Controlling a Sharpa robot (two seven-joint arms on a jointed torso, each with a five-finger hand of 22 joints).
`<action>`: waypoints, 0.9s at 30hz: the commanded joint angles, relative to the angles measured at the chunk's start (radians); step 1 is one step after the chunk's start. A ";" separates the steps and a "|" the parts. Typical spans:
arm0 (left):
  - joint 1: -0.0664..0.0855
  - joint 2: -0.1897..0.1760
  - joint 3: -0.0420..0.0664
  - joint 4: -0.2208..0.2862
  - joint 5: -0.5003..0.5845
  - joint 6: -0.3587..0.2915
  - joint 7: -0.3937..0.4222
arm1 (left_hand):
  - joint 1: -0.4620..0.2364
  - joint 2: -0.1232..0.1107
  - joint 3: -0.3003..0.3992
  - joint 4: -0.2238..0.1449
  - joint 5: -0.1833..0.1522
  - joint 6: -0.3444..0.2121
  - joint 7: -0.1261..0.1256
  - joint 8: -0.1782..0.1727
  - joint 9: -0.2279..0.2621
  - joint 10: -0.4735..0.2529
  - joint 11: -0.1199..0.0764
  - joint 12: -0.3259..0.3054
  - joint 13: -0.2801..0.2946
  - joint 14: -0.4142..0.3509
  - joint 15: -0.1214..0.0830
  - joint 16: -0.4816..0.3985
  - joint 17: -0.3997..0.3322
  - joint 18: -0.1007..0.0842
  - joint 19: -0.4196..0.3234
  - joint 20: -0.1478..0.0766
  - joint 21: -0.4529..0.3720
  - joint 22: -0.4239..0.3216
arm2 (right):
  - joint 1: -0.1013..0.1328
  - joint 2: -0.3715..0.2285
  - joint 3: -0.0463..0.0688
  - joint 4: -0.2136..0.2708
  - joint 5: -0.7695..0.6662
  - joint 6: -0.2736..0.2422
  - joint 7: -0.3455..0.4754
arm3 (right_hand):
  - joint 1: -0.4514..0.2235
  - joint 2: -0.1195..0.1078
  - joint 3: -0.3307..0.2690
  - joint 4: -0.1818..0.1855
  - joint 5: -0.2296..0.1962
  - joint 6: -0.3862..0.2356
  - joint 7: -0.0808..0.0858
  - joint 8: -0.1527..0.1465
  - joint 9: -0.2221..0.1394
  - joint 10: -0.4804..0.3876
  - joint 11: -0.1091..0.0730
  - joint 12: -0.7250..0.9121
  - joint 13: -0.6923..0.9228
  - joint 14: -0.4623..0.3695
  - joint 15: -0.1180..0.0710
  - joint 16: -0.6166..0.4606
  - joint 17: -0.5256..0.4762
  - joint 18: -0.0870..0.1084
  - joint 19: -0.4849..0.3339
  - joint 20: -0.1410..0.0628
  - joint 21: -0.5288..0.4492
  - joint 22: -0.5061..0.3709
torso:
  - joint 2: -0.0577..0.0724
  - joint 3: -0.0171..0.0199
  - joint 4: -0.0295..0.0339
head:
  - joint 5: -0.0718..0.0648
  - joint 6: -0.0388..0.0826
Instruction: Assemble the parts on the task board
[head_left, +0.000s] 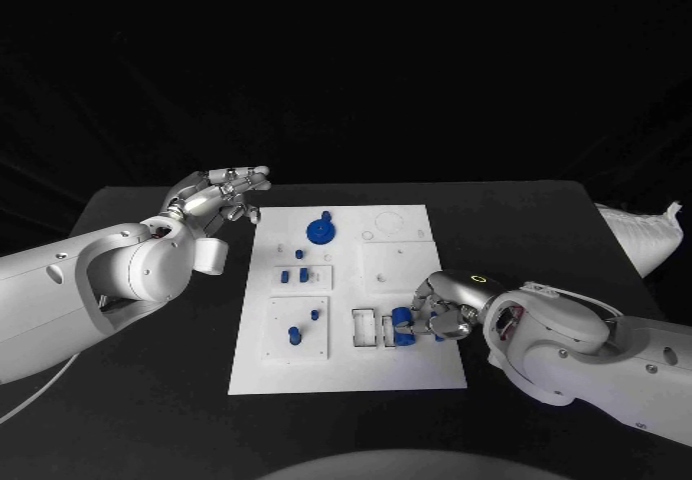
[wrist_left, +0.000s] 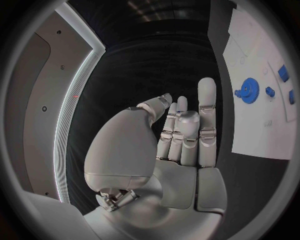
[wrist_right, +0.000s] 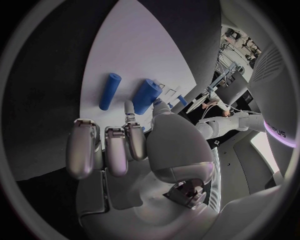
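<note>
the right hand (head_left: 440, 318) sits low and right of centre in the head view, over the lower right part of the white task board (head_left: 418, 372), its fingers curled in around a blue cylinder (head_left: 402, 325) at the small white frames there. in the right wrist view the thumb and a fingertip (wrist_right: 129, 107) close on the thicker blue cylinder (wrist_right: 145, 95), so this hand is grasping it, while a thinner blue rod (wrist_right: 110, 91) lies on the board just beside it, apart from the fingers. the left hand (head_left: 216, 197) is in the upper left of the head view, off the board's upper left corner and over the black table (head_left: 144, 400); its fingers are loosely extended and slightly spread, holding nothing, released. the left wrist view shows the same palm (wrist_left: 181, 145) with fingers upright and nothing between them, the board at the right of that frame. on the board, a blue gear (head_left: 320, 233) stands near the top, left of centre, seen also in the left wrist view (wrist_left: 249, 88). below it two small blue pegs (head_left: 294, 274) sit in a raised oblong plate, and lower still, in the lower left plate, two more blue pieces (head_left: 303, 328) stand close together. the upper right of the board carries pale round outlines.
</note>
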 joint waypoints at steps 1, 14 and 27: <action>0.000 -0.001 0.000 0.004 -0.004 0.021 0.002 | 0.001 0.009 -0.003 -0.004 0.004 -0.006 -0.002 0.006 0.000 -0.007 0.002 0.006 0.001 -0.010 0.000 -0.001 -0.001 0.013 -0.005 0.002 -0.002 -0.001 | -0.004 0.007 0.000 -0.007 -0.023 0.022 -0.024 | -0.004 0.005 -0.007 0.001 -0.005 -0.008 -0.001 0.004 0.001 -0.006 -0.002 -0.003 0.053 0.087 -0.008 0.002 0.163 -0.020 0.005 0.000 0.001 -0.001 | 0.000 -0.0007 -0.0001 | 0.001 -0.001; 0.000 -0.003 0.000 0.004 -0.004 0.023 0.001 | 0.001 0.009 -0.003 -0.004 0.004 -0.006 -0.002 0.006 0.000 -0.007 0.002 0.006 0.001 -0.010 0.000 -0.001 -0.001 0.013 -0.005 0.002 -0.002 -0.001 | -0.007 0.019 0.000 -0.020 -0.027 0.051 -0.047 | 0.016 0.009 -0.013 -0.007 0.008 -0.012 -0.002 0.012 0.010 -0.008 -0.003 -0.009 0.052 0.086 -0.008 0.001 0.161 -0.019 0.004 -0.001 0.000 -0.002 | -0.001 -0.0004 -0.0006 | 0.002 -0.003; 0.000 -0.003 0.000 0.005 -0.004 0.027 0.000 | 0.001 0.009 -0.003 -0.004 0.004 -0.006 -0.002 0.006 0.000 -0.007 0.002 0.006 0.001 -0.010 0.000 -0.001 -0.001 0.013 -0.005 0.002 -0.002 -0.001 | -0.008 0.012 0.000 -0.014 0.066 -0.079 -0.071 | 0.150 0.066 0.054 -0.066 0.090 0.000 -0.015 0.036 0.035 -0.004 -0.016 -0.013 0.063 0.088 -0.019 0.006 0.170 -0.021 0.008 -0.009 0.007 0.012 | 0.000 0.0003 -0.0011 | 0.003 -0.001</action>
